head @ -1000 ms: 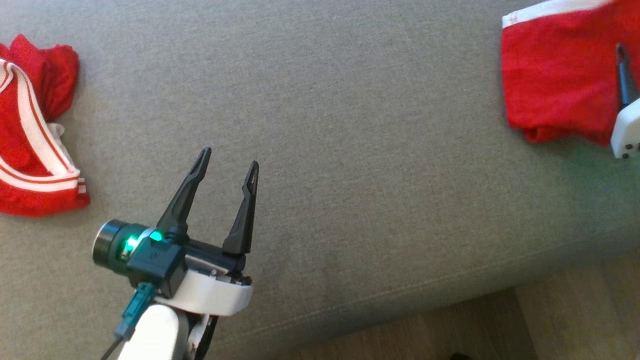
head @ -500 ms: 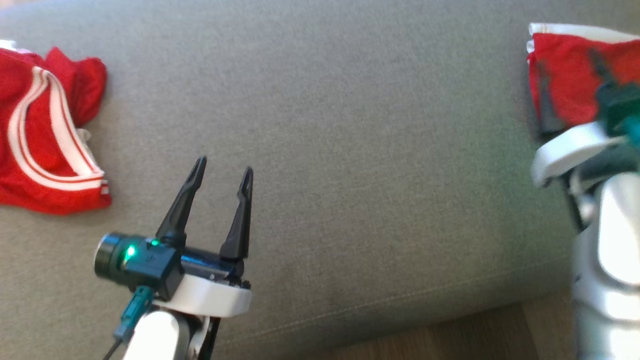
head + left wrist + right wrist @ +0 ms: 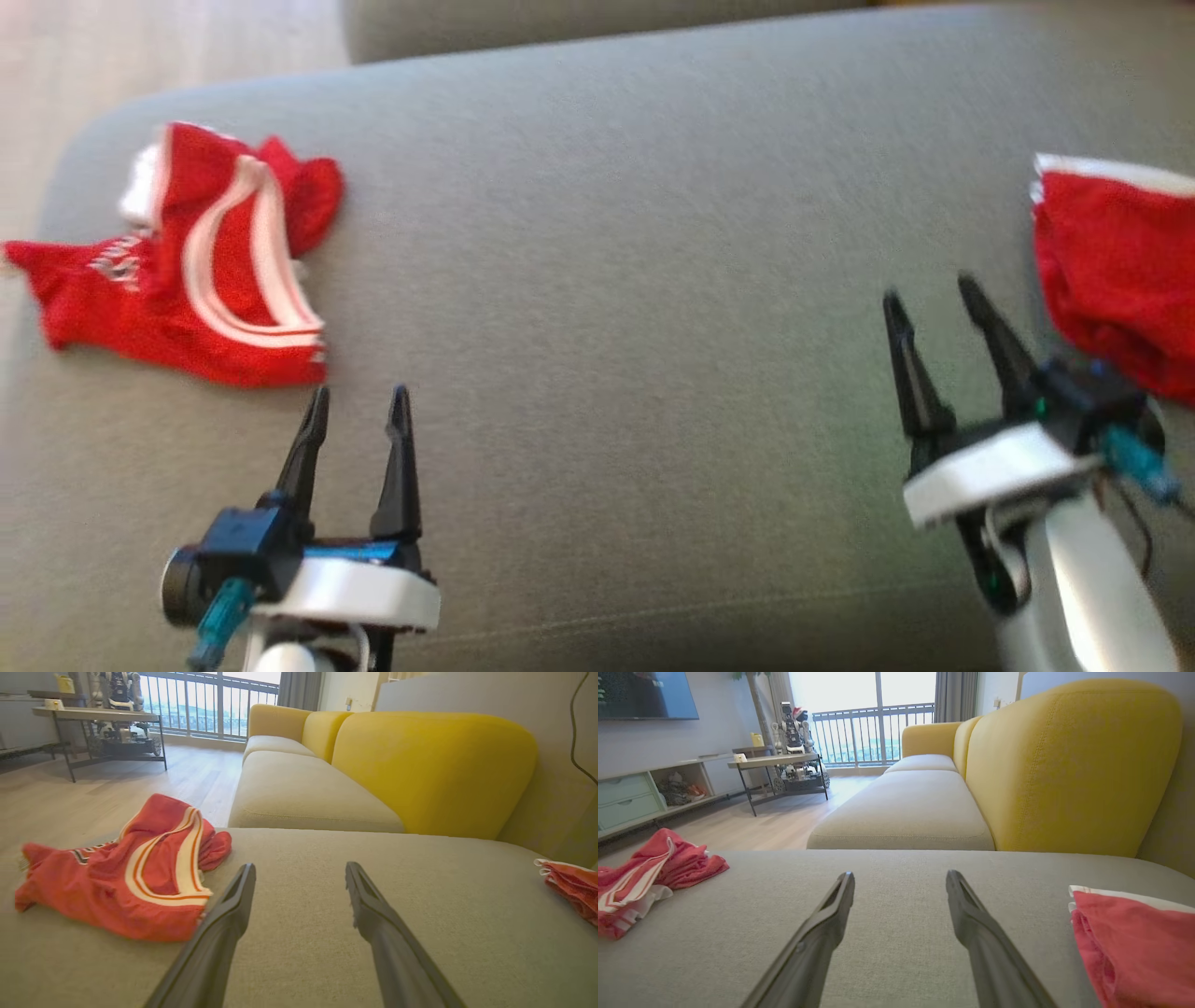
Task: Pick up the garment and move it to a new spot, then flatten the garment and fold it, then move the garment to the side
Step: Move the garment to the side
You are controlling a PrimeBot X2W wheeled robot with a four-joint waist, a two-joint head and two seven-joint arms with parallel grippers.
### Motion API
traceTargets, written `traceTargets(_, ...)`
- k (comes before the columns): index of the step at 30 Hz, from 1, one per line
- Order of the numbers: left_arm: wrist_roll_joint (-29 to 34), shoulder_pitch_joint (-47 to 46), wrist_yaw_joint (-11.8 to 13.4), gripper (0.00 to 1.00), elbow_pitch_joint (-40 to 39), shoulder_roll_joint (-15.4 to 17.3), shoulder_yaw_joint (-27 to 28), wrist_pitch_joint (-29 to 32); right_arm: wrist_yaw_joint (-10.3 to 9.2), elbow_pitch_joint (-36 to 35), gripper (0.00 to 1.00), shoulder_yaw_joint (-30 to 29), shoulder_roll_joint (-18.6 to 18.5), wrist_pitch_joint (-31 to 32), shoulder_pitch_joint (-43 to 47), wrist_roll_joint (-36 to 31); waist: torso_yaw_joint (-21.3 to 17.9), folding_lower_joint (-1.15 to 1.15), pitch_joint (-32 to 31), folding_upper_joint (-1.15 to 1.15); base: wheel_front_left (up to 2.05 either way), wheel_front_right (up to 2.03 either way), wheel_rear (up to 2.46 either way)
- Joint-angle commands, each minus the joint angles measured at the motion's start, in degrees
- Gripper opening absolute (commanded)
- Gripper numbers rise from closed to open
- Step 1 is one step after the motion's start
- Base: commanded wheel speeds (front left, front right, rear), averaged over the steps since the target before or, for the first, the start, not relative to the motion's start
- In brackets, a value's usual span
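Note:
A crumpled red garment with white stripes lies at the far left of the grey cushion. My left gripper stands open just right of and below it, not touching. In the left wrist view that garment lies left of my open left gripper. A folded red garment with a white hem rests at the right edge. My right gripper is open and empty, a little left of it. The right wrist view has the folded garment right of the gripper.
A yellow sofa back and a second beige seat stand beyond the cushion. A wood floor lies off the cushion's left end, with a metal-legged table and a low cabinet farther off.
The head camera has swung, so the whole picture shifted. My right gripper has come back from over the folded garment and now stands apart, left of it. Both grippers stayed open.

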Motion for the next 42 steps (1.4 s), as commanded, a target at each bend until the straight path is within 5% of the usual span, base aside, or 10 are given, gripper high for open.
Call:
traceTargets(1,-0.4,-0.6,0.5,1.00,-2.0,-0.3,2.4,-0.3,-0.02,-2.9,1.00,1.2,0.3,-0.7,0.7,0.5,3.0,0.01,-3.0,0.00,0.00,0.00,0.00)
traceTargets(8,0.8,3.0,0.6,1.00,-3.1,-0.3,3.2,-0.3,-0.02,-12.4,1.00,-1.4,0.3,-0.8,10.9,1.7,6.0,0.01,-6.6,0.00,0.00,0.00,0.00)
traceTargets(14,2.6,5.3,0.6,1.00,-2.7,-0.4,3.5,-0.3,-0.02,-13.2,1.00,-3.5,0.3,-0.8,17.9,3.3,7.2,0.01,-9.0,0.00,0.00,0.00,0.00)
traceTargets(42,4.6,7.4,0.9,1.00,-2.5,-0.4,3.7,-0.3,-0.02,-12.7,1.00,0.2,0.3,-0.8,19.9,5.6,5.7,0.01,-10.4,0.00,0.00,0.00,0.00)
